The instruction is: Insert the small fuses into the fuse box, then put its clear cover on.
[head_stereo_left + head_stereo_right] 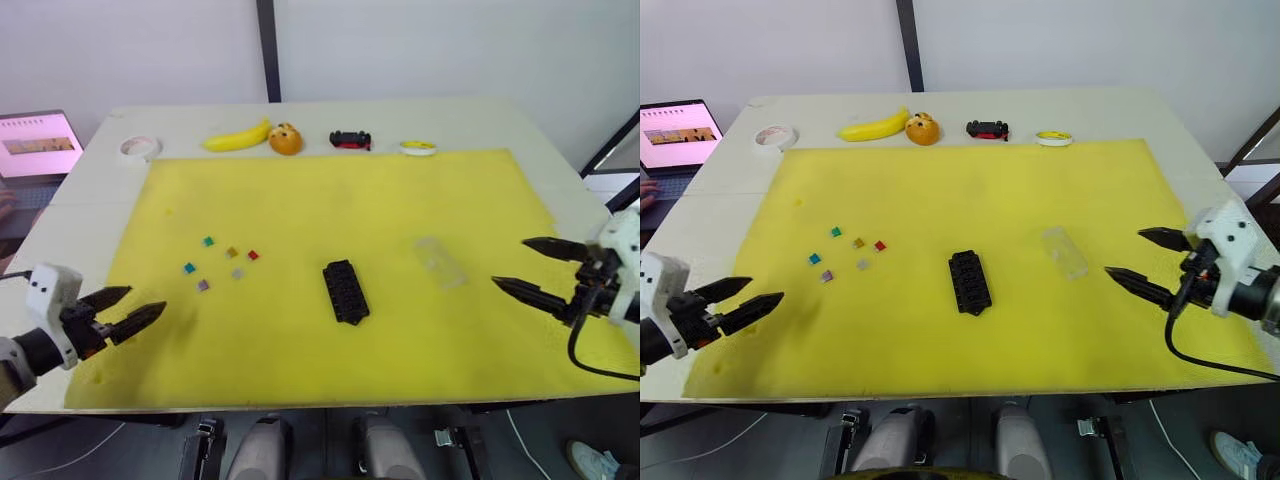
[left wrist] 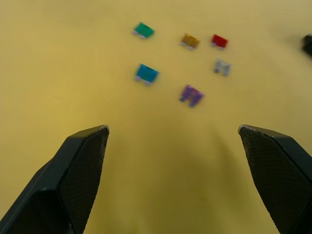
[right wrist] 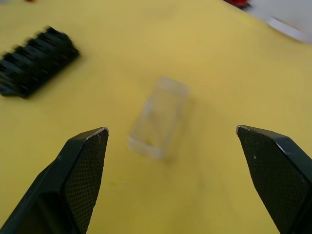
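Several small fuses lie loose on the yellow mat (image 1: 300, 200), left of centre: teal (image 1: 208, 241), olive-brown (image 1: 231, 252), red (image 1: 253, 255), blue (image 1: 189, 268), grey (image 1: 238, 273) and purple (image 1: 203, 285). The black fuse box (image 1: 345, 291) rests at the mat's middle with its slots up. To its right lies the clear cover (image 1: 440, 261) on the mat. My left gripper (image 1: 132, 309) hovers open near the mat's front left, short of the fuses. My right gripper (image 1: 526, 268) is open too, just right of the cover, which sits ahead of its fingers (image 3: 158, 117).
Along the far edge of the table stand a white tape roll (image 1: 139, 147), a banana (image 1: 238, 137), an orange (image 1: 286, 139), a small black-and-red toy car (image 1: 351, 139) and a yellow lid (image 1: 418, 147). A laptop (image 1: 38, 146) sits off the table's left side.
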Controlling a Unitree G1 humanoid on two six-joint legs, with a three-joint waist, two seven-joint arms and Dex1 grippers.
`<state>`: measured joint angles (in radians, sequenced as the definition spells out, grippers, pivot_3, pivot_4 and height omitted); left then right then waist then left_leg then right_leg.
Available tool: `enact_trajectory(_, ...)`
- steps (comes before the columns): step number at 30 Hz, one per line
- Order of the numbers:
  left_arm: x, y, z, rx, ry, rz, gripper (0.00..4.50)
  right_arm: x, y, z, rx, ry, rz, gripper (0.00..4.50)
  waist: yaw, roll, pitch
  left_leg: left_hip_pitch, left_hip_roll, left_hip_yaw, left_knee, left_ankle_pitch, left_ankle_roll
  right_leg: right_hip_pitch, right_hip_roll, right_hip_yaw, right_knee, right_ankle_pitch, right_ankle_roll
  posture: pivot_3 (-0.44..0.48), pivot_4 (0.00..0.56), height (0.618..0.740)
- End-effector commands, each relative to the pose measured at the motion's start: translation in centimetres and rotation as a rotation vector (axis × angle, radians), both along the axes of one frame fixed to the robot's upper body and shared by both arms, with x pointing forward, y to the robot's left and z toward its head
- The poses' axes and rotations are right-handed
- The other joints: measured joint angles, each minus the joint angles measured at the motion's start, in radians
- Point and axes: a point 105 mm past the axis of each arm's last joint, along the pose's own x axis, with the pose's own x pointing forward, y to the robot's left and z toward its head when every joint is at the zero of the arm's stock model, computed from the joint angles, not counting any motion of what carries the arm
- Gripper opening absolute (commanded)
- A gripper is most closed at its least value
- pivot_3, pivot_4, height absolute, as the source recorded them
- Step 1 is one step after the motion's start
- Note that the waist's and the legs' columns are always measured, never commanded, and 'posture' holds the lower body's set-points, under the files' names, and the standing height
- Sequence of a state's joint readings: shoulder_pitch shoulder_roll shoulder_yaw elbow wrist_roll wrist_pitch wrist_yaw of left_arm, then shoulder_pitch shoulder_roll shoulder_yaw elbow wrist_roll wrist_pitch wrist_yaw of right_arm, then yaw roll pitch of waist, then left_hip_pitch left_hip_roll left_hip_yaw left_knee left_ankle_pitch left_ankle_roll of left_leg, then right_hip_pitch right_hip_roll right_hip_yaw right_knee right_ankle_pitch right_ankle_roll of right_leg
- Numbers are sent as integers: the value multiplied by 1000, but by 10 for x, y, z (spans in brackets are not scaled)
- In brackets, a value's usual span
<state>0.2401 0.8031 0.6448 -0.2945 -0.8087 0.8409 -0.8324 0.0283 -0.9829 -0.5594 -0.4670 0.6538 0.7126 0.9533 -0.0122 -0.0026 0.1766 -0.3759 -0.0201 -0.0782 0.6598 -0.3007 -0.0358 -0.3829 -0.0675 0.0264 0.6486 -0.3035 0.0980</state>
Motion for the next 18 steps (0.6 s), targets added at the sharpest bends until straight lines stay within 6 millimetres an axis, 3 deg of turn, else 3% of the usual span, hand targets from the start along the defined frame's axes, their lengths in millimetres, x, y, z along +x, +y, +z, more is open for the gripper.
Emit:
enact_trajectory(1,1,-2,13,-133,39,2,4500,-8,41,18,33,-28,157,4468,1,0,0,0,0,0,0,0,0,0,0,0,0,0,0,0,150,740)
enact_trajectory(6,15,-8,11,-287,190,-12,4500,-18,93,19,81,1,382,4468,3,-1,1,-1,0,-2,0,0,0,0,1,-2,1,0,0,0,150,740)
enact_trajectory(10,19,-14,6,-373,328,-50,4500,-21,119,17,102,1,499,4468,-1,-2,1,-7,-1,-2,1,0,0,-8,1,-1,2,1,1,0,150,740)
enact_trajectory(18,34,-18,-2,-464,462,-28,4500,-22,145,10,112,15,606,4468,-1,-2,1,-16,-1,-3,3,3,-4,-19,2,-1,10,1,1,0,150,740)
